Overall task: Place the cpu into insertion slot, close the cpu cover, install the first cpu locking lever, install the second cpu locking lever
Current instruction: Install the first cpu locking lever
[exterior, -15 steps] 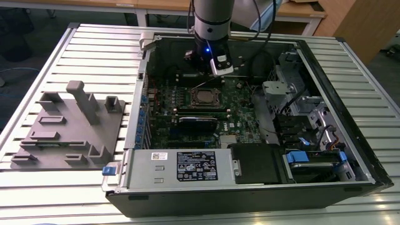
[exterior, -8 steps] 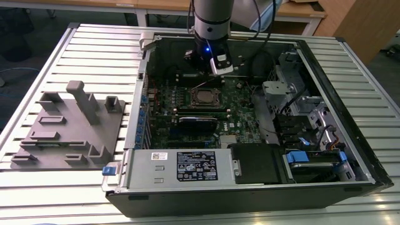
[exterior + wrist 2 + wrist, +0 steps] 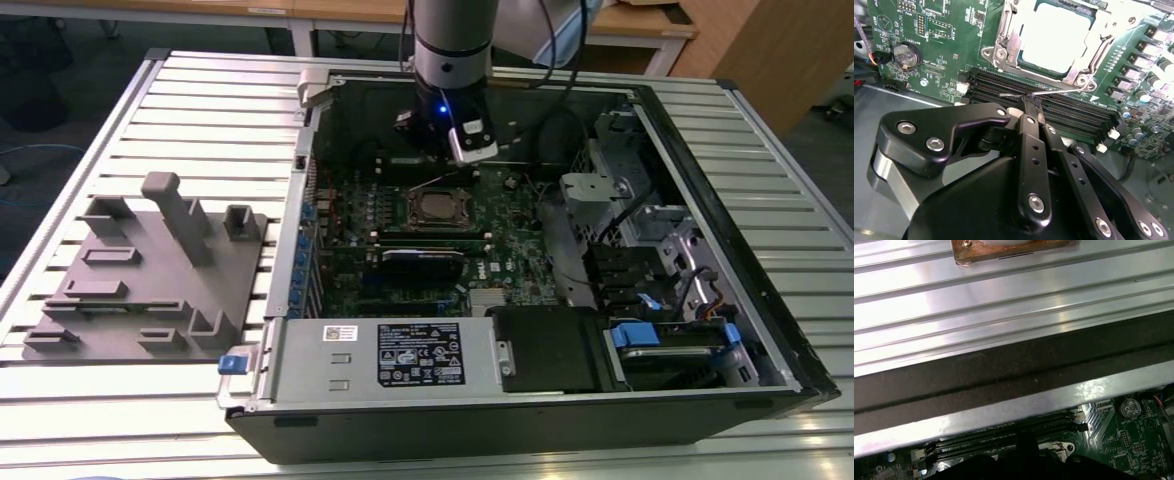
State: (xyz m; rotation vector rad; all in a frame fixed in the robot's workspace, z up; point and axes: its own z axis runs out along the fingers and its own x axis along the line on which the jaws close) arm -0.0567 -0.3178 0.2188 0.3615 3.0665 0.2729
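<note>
"Where does the room camera sit?"

"High up and well back. The exterior view tilts down over the whole open computer case (image 3: 507, 425) and the slatted table (image 3: 200, 110)."

"And the two on the arm?"

"Both are very near. The second wrist view peers past the gripper (image 3: 1030, 102) onto the green circuit board (image 3: 944, 30). The first wrist view faces outward, over the case wall (image 3: 1004, 375) to the table's slats (image 3: 1004, 300). Both wrist views share the memory slots (image 3: 1064, 112) (image 3: 984, 442) and the coin battery (image 3: 906, 55) (image 3: 1129, 408)."

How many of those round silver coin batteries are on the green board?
1. The coin battery sits near the green board's edge, past one end of the long black slots. More could be hidden behind the pincer.
</note>
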